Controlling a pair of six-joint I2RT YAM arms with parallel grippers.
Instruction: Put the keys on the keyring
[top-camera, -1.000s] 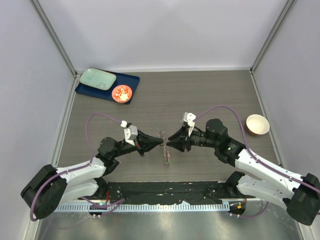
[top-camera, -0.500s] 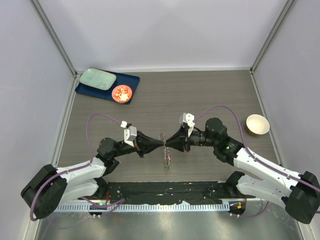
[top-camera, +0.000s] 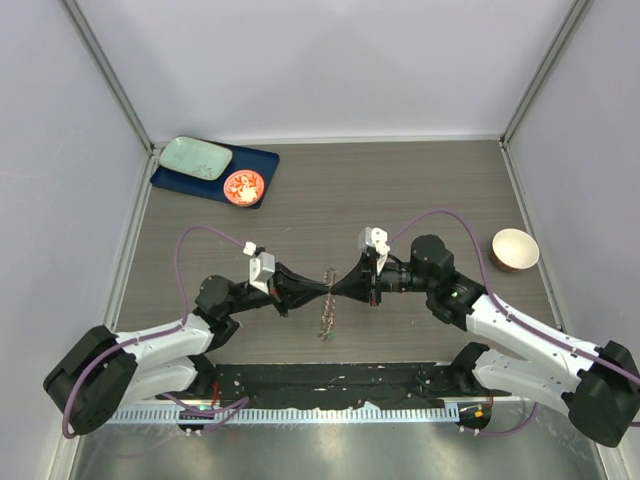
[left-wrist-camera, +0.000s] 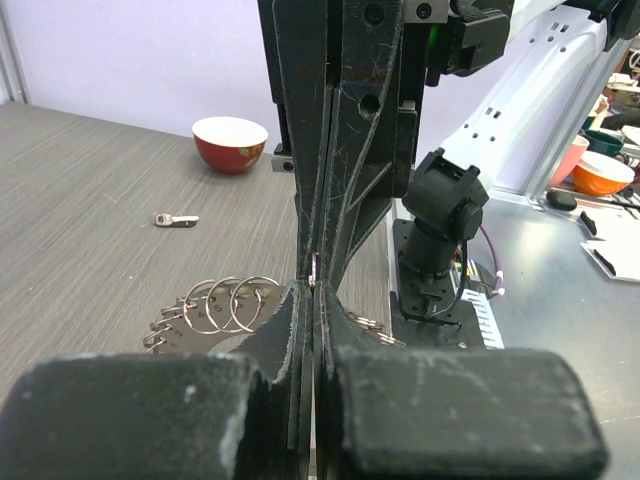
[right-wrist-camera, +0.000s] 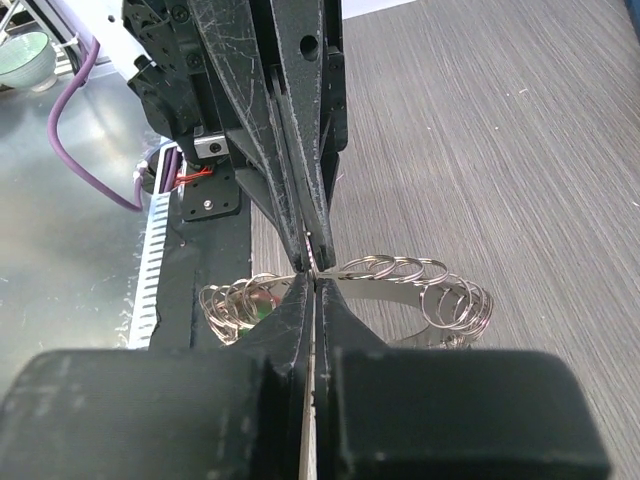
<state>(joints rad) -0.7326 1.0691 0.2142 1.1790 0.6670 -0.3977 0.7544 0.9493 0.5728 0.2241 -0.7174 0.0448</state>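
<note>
At the middle of the table (top-camera: 420, 190), just ahead of the two arm bases, I see the keyring (top-camera: 327, 308) held on edge, so from above it shows as little more than a thin line. Through the wrist cameras I can make out a thin band with clusters of small wire rings hanging from it on both sides. There are specks of green and red low among them, too small for me to identify.

The left gripper (top-camera: 322, 290) comes in from the left with its fingers pressed together, pinching the top of the band. The right gripper (top-camera: 338, 290) meets it head-on from the right, also clamped on the band at the same spot. The two sets of fingertips all but touch, and both arms are stretched out toward each other. I cannot tell whether the bottom of the keyring rests on the wood or hangs clear of it.

In the left wrist view a small loose key (left-wrist-camera: 175, 219) lies flat on the table beyond the keyring, well apart from it. Farther off in the same direction is a bowl (top-camera: 515, 249), red outside and cream inside, standing near the right edge of the table.

At the far left corner sits a dark blue tray (top-camera: 258, 160). It carries a pale green dish (top-camera: 195, 157) and, beside that, a small round orange-red dish (top-camera: 244, 186).
</note>
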